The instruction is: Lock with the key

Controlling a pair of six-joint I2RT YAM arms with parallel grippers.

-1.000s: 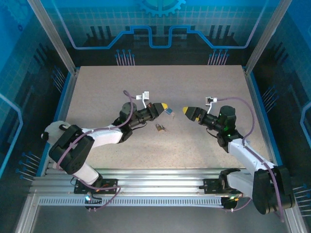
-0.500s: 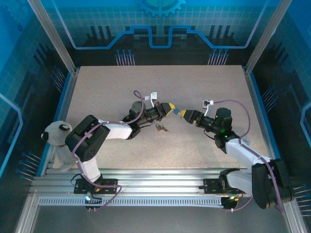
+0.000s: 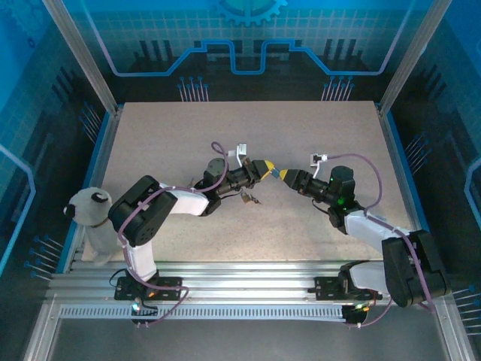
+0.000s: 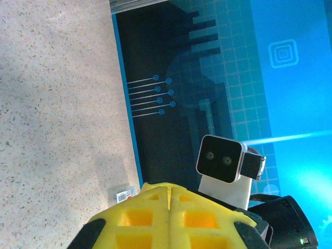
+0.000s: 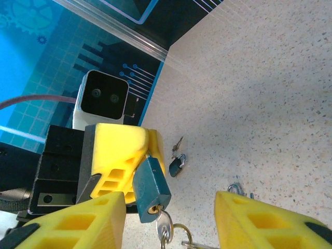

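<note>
From the overhead view I see the left gripper (image 3: 264,167) and the right gripper (image 3: 289,177) meeting tip to tip above the middle of the speckled beige tabletop (image 3: 165,135). Through the right wrist camera, the left gripper's yellow fingers (image 5: 122,150) are clamped together on the top of a dark teal metal padlock (image 5: 150,189), which hangs in the air, tilted. A silver key (image 5: 164,226) on a ring dangles at its lower end; I cannot tell whether it is seated in the keyhole. My right gripper's yellow fingers (image 5: 78,220) stand apart, one on each side of the padlock's lower end, not touching it. A small dark padlock (image 5: 176,166) lies on the table just beyond. A white and black plush toy (image 3: 90,209) sits at the table's left edge.
</note>
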